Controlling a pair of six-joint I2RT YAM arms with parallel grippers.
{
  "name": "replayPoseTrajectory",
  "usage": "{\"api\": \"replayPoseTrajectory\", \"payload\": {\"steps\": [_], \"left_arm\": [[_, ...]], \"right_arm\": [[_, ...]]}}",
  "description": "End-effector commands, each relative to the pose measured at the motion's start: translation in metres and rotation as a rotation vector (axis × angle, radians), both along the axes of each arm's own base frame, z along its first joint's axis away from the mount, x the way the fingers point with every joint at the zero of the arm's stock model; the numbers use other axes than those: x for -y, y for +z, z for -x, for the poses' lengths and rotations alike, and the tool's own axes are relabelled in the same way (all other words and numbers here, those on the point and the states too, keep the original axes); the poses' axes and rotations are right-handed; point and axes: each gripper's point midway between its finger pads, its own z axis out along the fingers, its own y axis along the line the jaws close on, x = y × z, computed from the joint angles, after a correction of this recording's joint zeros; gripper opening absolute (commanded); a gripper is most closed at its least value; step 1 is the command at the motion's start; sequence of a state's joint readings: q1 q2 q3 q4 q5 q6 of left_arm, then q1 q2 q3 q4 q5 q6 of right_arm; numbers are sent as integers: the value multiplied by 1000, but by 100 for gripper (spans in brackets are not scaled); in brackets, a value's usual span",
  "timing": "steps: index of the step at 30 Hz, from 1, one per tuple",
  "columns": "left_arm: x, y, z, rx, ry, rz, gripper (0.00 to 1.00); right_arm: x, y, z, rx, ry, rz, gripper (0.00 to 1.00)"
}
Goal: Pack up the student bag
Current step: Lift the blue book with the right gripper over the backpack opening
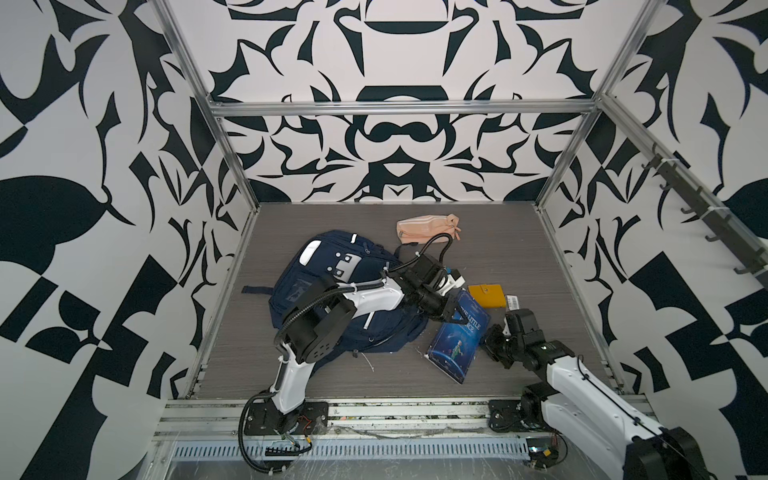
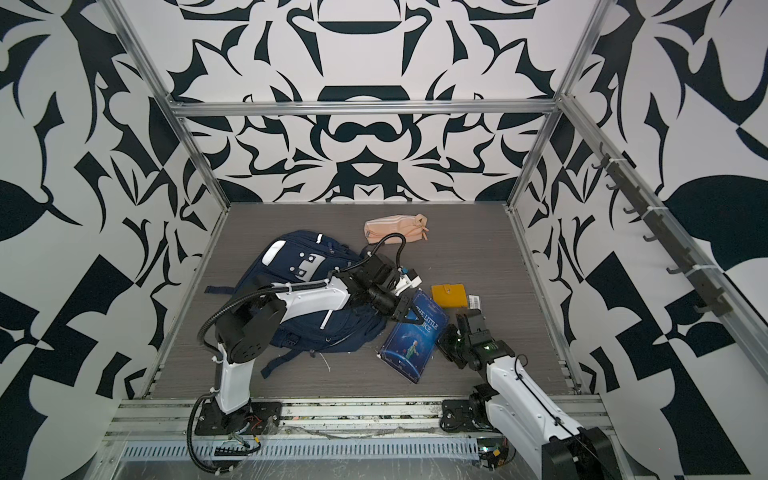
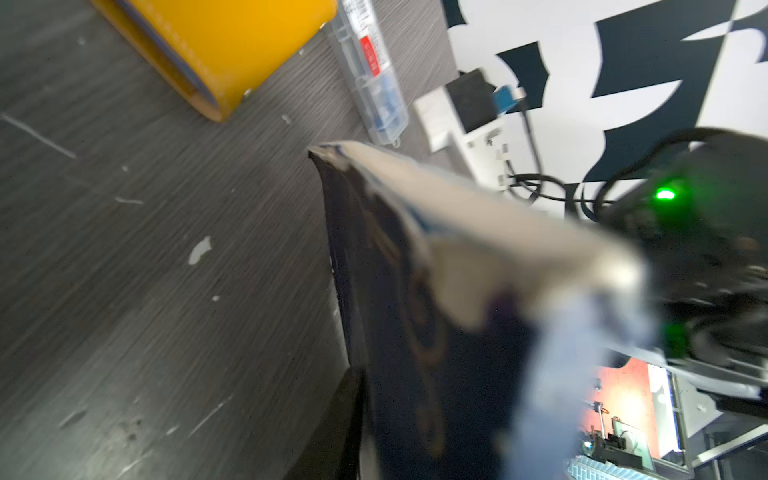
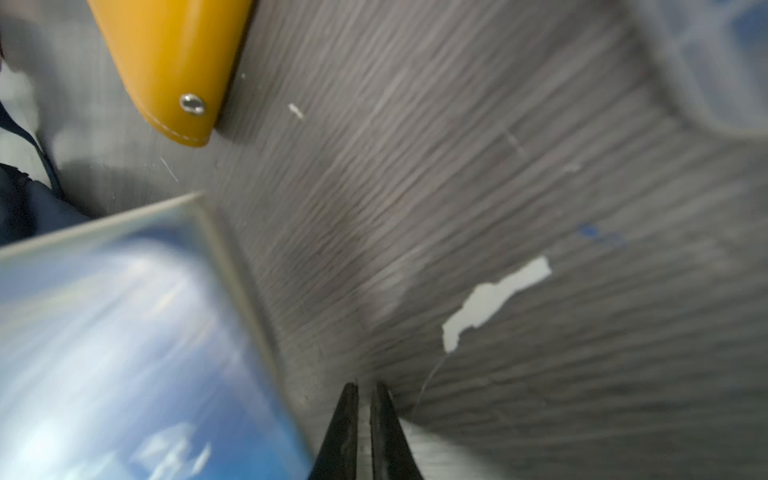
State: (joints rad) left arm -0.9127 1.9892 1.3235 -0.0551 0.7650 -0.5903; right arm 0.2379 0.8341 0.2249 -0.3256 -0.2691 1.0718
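Right gripper [image 4: 365, 384] sits nearest, jaws pinched almost together just right of the blue book [image 1: 453, 353]. Left gripper [image 1: 457, 318] seems clamped on its far edge. Student bag [image 1: 293, 286] lies flat, left of the book.

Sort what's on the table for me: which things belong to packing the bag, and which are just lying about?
Job: large navy-blue fabric backpack; blue hardcover book, in the left tool; likely also the peach fabric pouch, yellow leather wallet and clear plastic case.
Lying about: thin white scrap; dark wall hook rail.

Left claw [image 1: 454, 316] on blue book [image 1: 455, 351], beside backpack [image 1: 316, 276].
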Motion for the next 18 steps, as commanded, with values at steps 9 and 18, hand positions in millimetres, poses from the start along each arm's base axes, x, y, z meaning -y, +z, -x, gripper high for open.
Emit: {"api": "replayPoseTrajectory", "payload": {"steps": [9, 18], "left_arm": [[-48, 50, -32, 122, 1, -4, 0], [-105, 108, -6, 208, -176, 81, 0]], "right_arm": [[-4, 98, -18, 322, 225, 103, 39], [-55, 222, -48, 643, 648, 79, 94]]}}
